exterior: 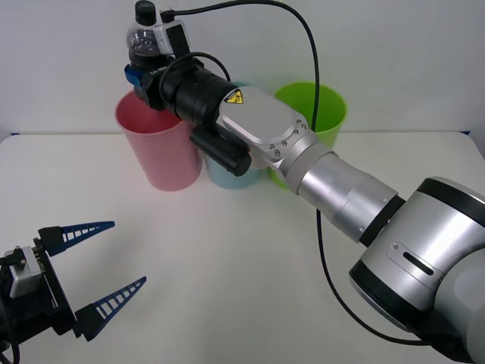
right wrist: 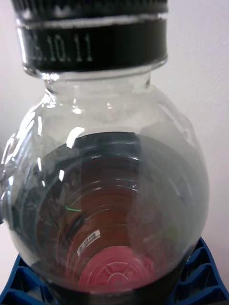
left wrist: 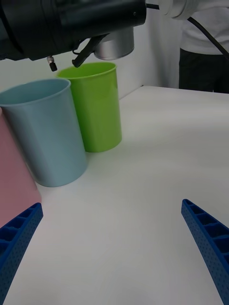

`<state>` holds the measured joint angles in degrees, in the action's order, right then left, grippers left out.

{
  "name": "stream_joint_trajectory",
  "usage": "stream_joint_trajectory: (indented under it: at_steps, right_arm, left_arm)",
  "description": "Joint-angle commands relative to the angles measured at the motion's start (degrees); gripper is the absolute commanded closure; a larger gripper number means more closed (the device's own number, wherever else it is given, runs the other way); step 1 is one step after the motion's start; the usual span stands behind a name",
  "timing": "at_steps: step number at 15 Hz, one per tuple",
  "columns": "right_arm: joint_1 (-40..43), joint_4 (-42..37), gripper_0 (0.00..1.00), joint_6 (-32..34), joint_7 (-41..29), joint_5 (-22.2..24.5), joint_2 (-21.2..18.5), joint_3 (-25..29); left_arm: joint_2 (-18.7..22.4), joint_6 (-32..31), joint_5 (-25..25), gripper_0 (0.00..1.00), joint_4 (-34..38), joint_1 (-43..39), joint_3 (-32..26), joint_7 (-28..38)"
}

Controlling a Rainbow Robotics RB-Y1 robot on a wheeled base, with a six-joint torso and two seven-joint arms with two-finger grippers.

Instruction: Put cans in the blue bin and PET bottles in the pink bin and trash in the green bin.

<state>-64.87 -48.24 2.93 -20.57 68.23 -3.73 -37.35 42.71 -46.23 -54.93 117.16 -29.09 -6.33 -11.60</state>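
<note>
Bottle of clear plastic with a black cap (exterior: pixel 145 34) sits pinched in the right gripper (exterior: pixel 144 72), probably over the pink round plastic bin (exterior: pixel 159 148) by the table's far edge; off-centre, it could hit the rim. Left gripper (exterior: pixel 97 269) waits wide.

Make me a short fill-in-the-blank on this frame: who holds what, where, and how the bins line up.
1. The right gripper holds the bottle above the ____ bin.
2. The bottle's cap is ____ in colour.
3. The blue bin stands between the pink bin and the ____ bin.
4. The left gripper, well above the table, has its fingers ____.

Missing words: pink; black; green; open
</note>
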Motion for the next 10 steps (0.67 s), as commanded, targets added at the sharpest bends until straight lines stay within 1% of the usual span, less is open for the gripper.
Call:
stream_joint_trajectory:
  at_steps: [1, 5, 6, 7, 8, 10]
  right_arm:
    - [0.00, 0.34, 1.00, -0.47, -0.26, -0.29, 0.04, -0.79]
    - [0.00, 0.60, 1.00, -0.47, -0.26, -0.29, 0.04, -1.32]
    - [0.00, 0.78, 0.87, -0.47, -0.26, -0.29, 0.04, -1.32]
    - [0.00, 1.04, 0.50, -0.47, -0.08, -0.29, 0.04, -1.41]
    - [0.00, 1.04, 0.27, -0.47, 0.01, -0.29, 0.04, -1.58]
    - [0.00, 1.04, 0.06, -0.47, 0.01, -0.29, 0.04, -1.76]
  left_arm:
    - [0.00, 0.00, 0.00, 0.00, 0.00, 0.00, 0.00, 0.00]
    - [0.00, 0.00, 0.00, 0.00, 0.00, 0.00, 0.00, 0.00]
    - [0.00, 0.00, 0.00, 0.00, 0.00, 0.00, 0.00, 0.00]
    - [0.00, 0.00, 0.00, 0.00, 0.00, 0.00, 0.00, 0.00]
    - [0.00, 0.00, 0.00, 0.00, 0.00, 0.00, 0.00, 0.00]
    - [0.00, 0.00, 0.00, 0.00, 0.00, 0.00, 0.00, 0.00]
